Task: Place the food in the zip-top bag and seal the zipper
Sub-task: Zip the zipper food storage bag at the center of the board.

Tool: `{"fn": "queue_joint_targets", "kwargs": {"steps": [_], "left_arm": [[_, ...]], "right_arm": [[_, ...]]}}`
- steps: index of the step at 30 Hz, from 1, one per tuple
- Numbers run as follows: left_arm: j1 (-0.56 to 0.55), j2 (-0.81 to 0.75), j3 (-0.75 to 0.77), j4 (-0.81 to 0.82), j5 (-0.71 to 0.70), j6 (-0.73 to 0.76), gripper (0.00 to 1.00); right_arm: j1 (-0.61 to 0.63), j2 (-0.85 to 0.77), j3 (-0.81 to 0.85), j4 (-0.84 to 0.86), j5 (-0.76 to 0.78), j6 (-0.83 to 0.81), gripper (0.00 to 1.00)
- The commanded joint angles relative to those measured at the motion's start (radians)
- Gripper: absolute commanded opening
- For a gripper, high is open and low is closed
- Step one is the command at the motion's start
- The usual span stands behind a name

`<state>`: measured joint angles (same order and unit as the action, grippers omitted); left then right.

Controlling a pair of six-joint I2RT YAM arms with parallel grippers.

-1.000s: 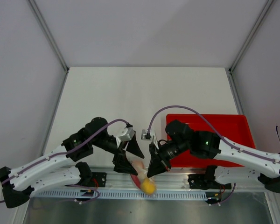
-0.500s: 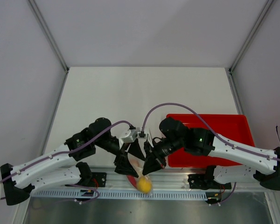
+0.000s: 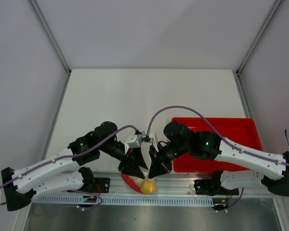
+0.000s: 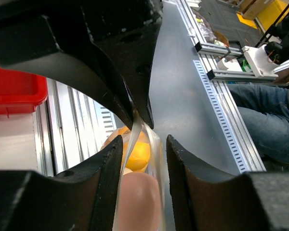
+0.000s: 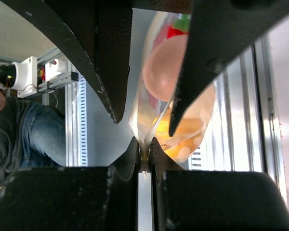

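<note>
The clear zip-top bag [image 3: 142,183] hangs over the table's near edge between my two grippers. A yellow-orange ball [image 3: 148,186] and a whitish egg [image 4: 137,202] sit inside it. A red food item with a green top shows at the bag's left side. My right gripper [image 3: 154,170] is shut on the bag's film edge, as the right wrist view [image 5: 144,147] shows. My left gripper [image 3: 135,169] is open, with its fingers on either side of the bag [image 4: 144,144]. The egg [image 5: 164,72] and the ball [image 5: 183,134] show through the film.
A red rectangular tray [image 3: 231,130] lies on the table to the right, partly under my right arm. Aluminium rails and the arm bases [image 3: 135,198] run along the near edge below the bag. White walls enclose the table.
Both grippers have come closer together around the bag. The bag with the yellow ball has shifted a little left and up in the top view.
</note>
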<state>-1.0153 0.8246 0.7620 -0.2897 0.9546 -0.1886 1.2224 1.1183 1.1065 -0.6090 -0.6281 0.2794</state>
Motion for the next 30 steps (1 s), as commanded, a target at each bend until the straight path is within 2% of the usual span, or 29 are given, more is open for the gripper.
{"fn": "queue_joint_targets", "kwargs": {"steps": [1, 8, 9, 11, 12, 15, 17, 19, 21, 22, 24, 25, 27, 28, 30], "left_arm": [[-0.008, 0.022, 0.031, -0.038, -0.014, 0.021, 0.43], [-0.008, 0.044, 0.04, -0.062, -0.036, 0.023, 0.31], [-0.008, 0.047, 0.045, -0.063, -0.04, 0.024, 0.24], [-0.008, 0.06, 0.048, -0.074, -0.048, 0.026, 0.17], [-0.008, 0.064, 0.056, -0.078, -0.054, 0.026, 0.1], [-0.008, 0.068, 0.059, -0.086, -0.074, 0.028, 0.01], [-0.008, 0.068, 0.063, -0.098, -0.088, 0.034, 0.0], [-0.008, 0.068, 0.062, -0.103, -0.094, 0.037, 0.01], [-0.008, 0.065, 0.057, -0.105, -0.099, 0.038, 0.01], [-0.008, 0.062, 0.059, -0.103, -0.1, 0.038, 0.01], [-0.008, 0.059, 0.059, -0.108, -0.115, 0.041, 0.0], [-0.008, 0.05, 0.056, -0.106, -0.123, 0.041, 0.0], [-0.008, 0.039, 0.048, -0.1, -0.142, 0.04, 0.0], [-0.008, 0.031, 0.048, -0.098, -0.148, 0.04, 0.01], [-0.008, 0.03, 0.04, -0.1, -0.149, 0.041, 0.0]], "right_arm": [[0.0, 0.009, 0.035, 0.014, 0.036, -0.028, 0.0], [0.0, 0.011, 0.049, -0.011, 0.08, -0.045, 0.0], [0.0, 0.011, 0.05, -0.014, 0.091, -0.045, 0.0], [-0.001, 0.009, 0.049, -0.012, 0.116, -0.043, 0.0], [0.0, 0.008, 0.049, -0.012, 0.122, -0.042, 0.0], [0.0, 0.008, 0.05, -0.021, 0.155, -0.04, 0.0], [0.002, 0.005, 0.052, -0.034, 0.203, -0.037, 0.02], [-0.004, 0.0, 0.059, -0.043, 0.234, -0.036, 0.11], [-0.012, -0.006, 0.064, -0.058, 0.246, -0.032, 0.16], [-0.017, -0.014, 0.062, -0.061, 0.254, -0.029, 0.32], [-0.021, -0.02, 0.061, -0.075, 0.283, -0.026, 0.49], [-0.023, -0.028, 0.059, -0.081, 0.294, -0.023, 0.66], [-0.038, -0.034, 0.055, -0.109, 0.33, -0.013, 0.79], [-0.046, -0.038, 0.047, -0.116, 0.343, -0.008, 0.89], [-0.063, -0.052, 0.039, -0.146, 0.383, 0.004, 0.93]]}}
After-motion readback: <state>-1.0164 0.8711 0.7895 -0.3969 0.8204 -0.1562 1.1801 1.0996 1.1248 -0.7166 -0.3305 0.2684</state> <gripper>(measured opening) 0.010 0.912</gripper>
